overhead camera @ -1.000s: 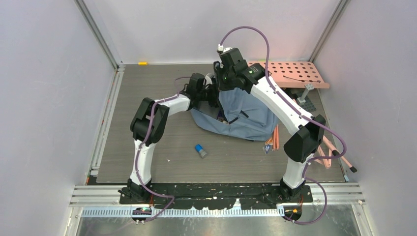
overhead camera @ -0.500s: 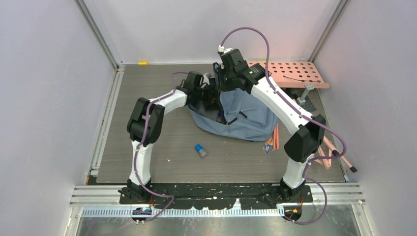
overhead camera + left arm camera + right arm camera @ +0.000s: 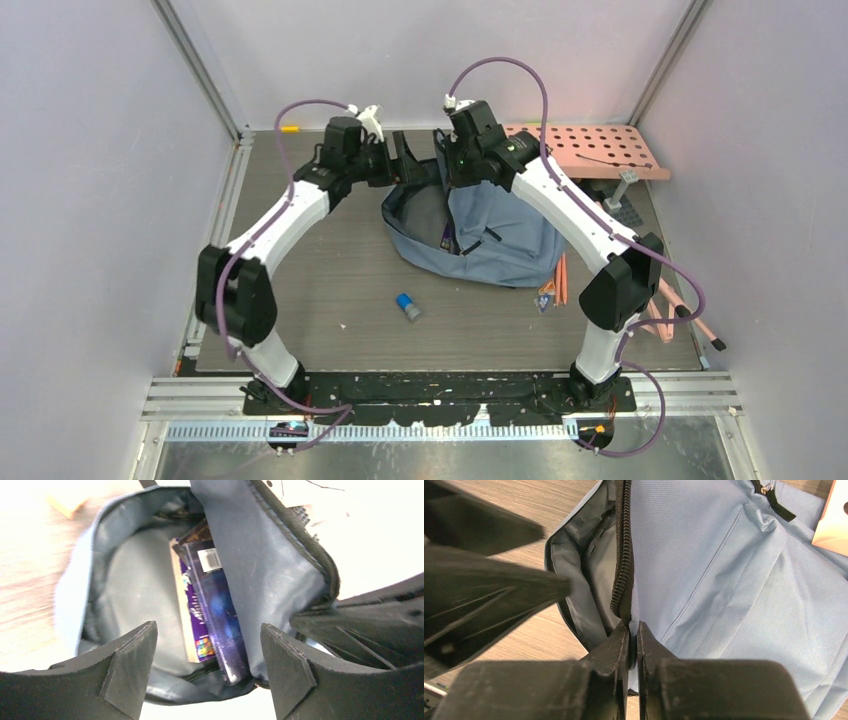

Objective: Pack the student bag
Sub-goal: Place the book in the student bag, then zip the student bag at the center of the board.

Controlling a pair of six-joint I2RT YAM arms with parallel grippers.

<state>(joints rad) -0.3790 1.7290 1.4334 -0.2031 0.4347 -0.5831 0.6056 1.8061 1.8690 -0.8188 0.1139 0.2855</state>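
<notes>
Bag [image 3: 505, 240] lies at the far middle of the worktop [image 3: 300, 270], grey-blue, its mouth gaping toward the left. At the worktop's far left edge sits a small yellow piece [image 3: 290, 128], well apart from everything else.

The left arm reaches up and across from its base. The left fingers [image 3: 415, 165] hang just over the bag's open mouth, spread wide and holding nothing. In the left wrist view they frame the opening. Grey lining [image 3: 130, 585] shows on the left side, and books [image 3: 215, 615] stand on edge inside, against the right-hand fabric wall. One has a dark purple cover with a white barcode label, and pale page edges show beside it. How many books there are I cannot tell.

Nearer than the bag and apart from it, a short blue cylinder [image 3: 407, 306] lies on the bare worktop.

The right fingers [image 3: 634, 640] are clenched on the bag's upper rim, pinching the end of the black zipper [image 3: 623, 555] and the fabric with it. That side of the mouth stands raised. Right of the zipper, the bag's outer panel is smooth, with a seam line across it.

Orange pencils [image 3: 562, 278] lie just beside the bag's near right corner. A pink pegboard [image 3: 590, 148] sits at the far right corner, behind the bag.
</notes>
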